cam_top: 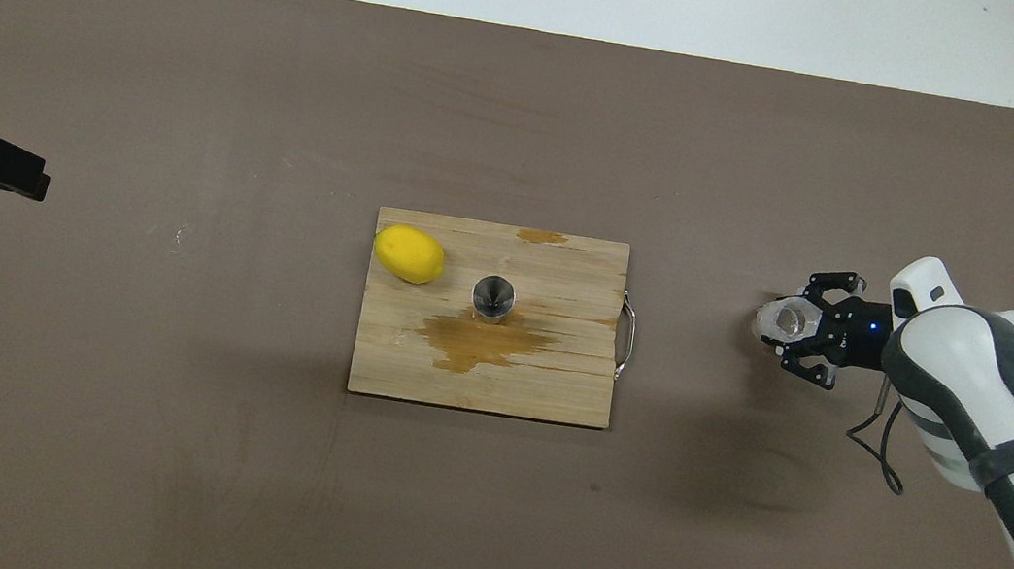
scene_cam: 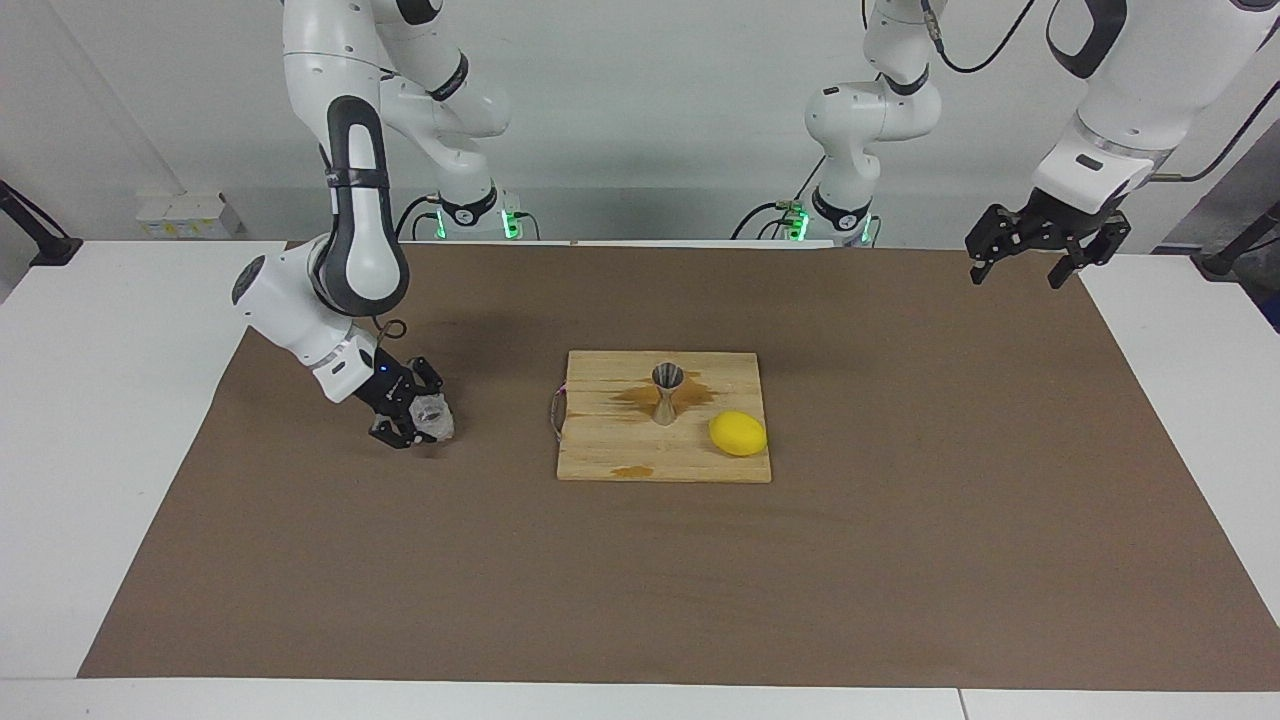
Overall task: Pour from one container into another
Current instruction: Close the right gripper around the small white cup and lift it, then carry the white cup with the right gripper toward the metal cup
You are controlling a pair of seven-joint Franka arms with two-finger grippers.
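The small clear bumpy cup (scene_cam: pixel 434 416) (cam_top: pixel 778 320) is tilted and held just over the brown mat, toward the right arm's end of the table. My right gripper (scene_cam: pixel 424 412) (cam_top: pixel 796 324) is shut on it. The silver hourglass jigger (scene_cam: pixel 667 392) (cam_top: pixel 492 297) stands upright on the wooden board (scene_cam: pixel 610 452) (cam_top: pixel 551 393), well apart from the cup. My left gripper (scene_cam: pixel 1015 275) (cam_top: pixel 32 175) waits open and empty, high over the mat's edge at the left arm's end.
A yellow lemon (scene_cam: pixel 738 433) (cam_top: pixel 409 253) lies on the board beside the jigger. A brown wet stain (cam_top: pixel 480 340) marks the board next to the jigger. A metal handle (cam_top: pixel 626 334) sticks out of the board's side facing the cup.
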